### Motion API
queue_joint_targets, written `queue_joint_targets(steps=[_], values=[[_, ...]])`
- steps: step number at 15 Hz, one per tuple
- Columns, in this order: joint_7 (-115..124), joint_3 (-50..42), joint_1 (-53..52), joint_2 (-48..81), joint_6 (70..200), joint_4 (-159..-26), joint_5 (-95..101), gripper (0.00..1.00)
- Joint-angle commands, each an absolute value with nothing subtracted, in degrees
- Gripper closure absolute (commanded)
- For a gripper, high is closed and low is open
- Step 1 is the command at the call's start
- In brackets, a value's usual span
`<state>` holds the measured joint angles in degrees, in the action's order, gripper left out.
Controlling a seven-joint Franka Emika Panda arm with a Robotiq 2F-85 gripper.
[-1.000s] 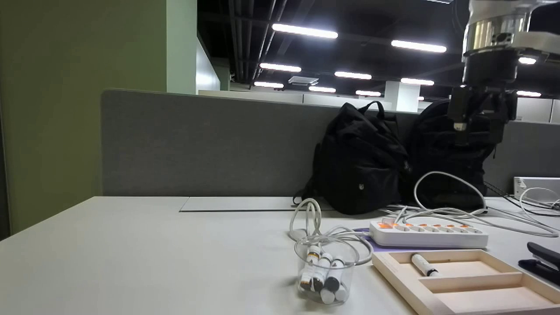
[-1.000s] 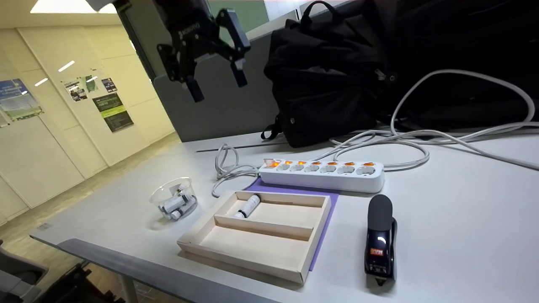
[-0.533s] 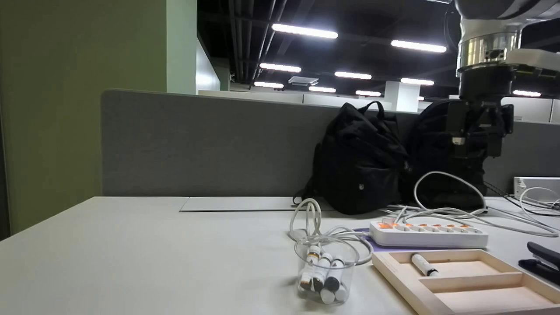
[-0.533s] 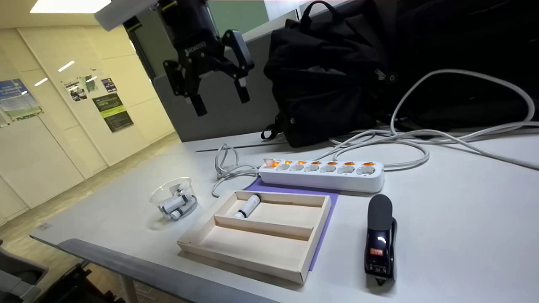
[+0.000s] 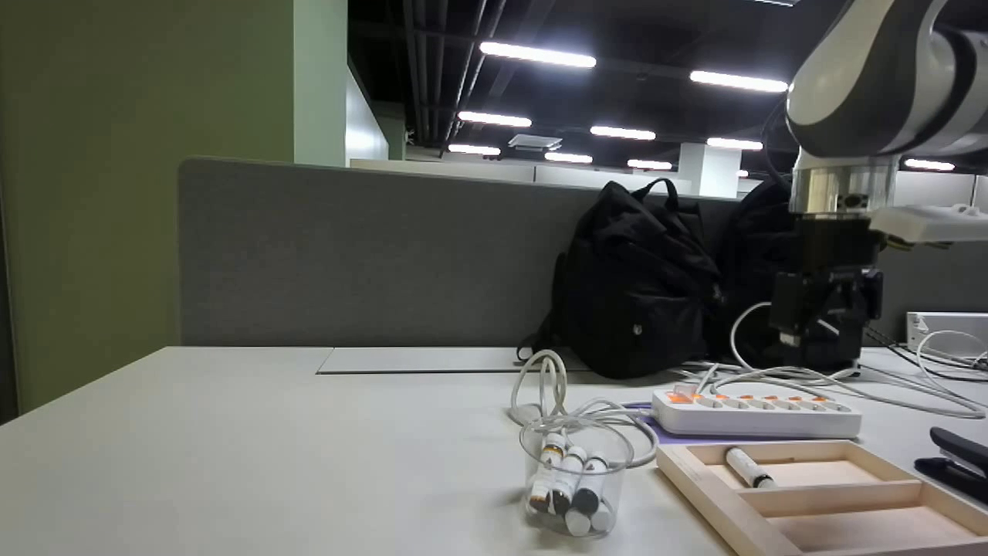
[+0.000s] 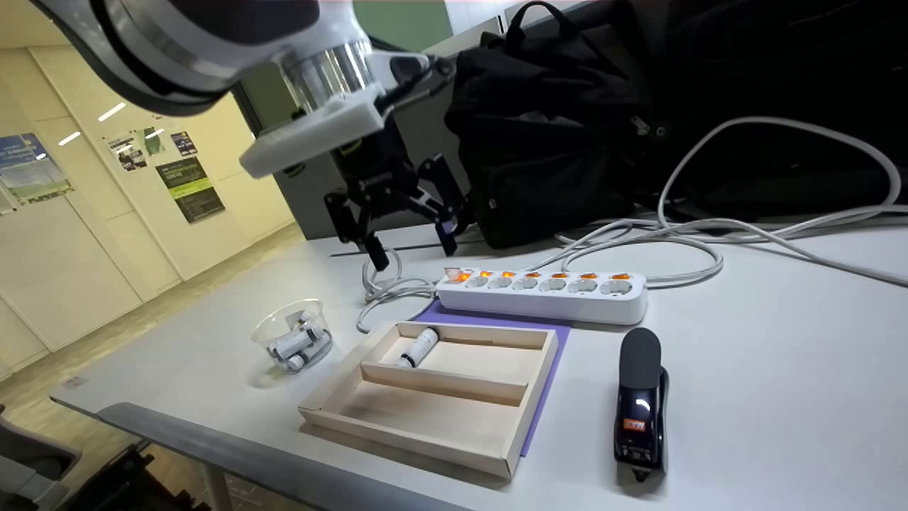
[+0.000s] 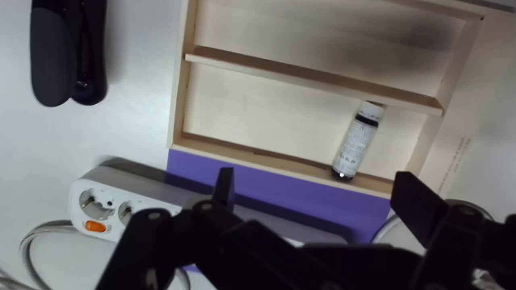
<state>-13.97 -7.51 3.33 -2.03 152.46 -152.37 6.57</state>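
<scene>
Shot from just above the tabletop (image 5: pixel 309 448), the gray partition (image 5: pixel 401 255) stands straight ahead in an exterior view; in an exterior view angled down from higher up, the stapler (image 6: pixel 640 401) sits at 4 o'clock. The wrist view, closest, peers steeply down, the wooden tray (image 7: pixel 282 117) at 1 o'clock; all three views share that tray.

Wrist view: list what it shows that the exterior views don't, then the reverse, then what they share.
Only the wrist view: small print on the bottle lying in the wooden tray, and blurred lettering on the tray's wood.
Only the exterior views: black backpacks, the gray partition, and a clear cup holding more bottles.
Both: that bottle and tray, the power strip, purple sheet, stapler, and the open gripper.
</scene>
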Motion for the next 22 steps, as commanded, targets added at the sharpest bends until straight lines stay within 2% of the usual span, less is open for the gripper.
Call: queue_joint_targets(steps=[1, 5, 11, 12, 13, 22], values=[[-14.6, -6.0, 3.6, 6.2, 160.3, -153.6, 5.0, 0.00], [-14.0, -3.6, 4.4, 14.8, 171.1, -153.5, 3.5, 0.00], [-12.3, 0.2, 5.2, 24.0, 180.7, -151.3, 3.9, 0.00], [-12.3, 0.0, 5.0, 25.2, 181.9, -151.2, 4.3, 0.25], [-12.1, -0.5, 4.4, 26.2, 183.2, -151.2, 4.5, 0.26], [-10.8, -4.3, -0.2, 25.2, 184.2, -150.8, 3.9, 0.88]])
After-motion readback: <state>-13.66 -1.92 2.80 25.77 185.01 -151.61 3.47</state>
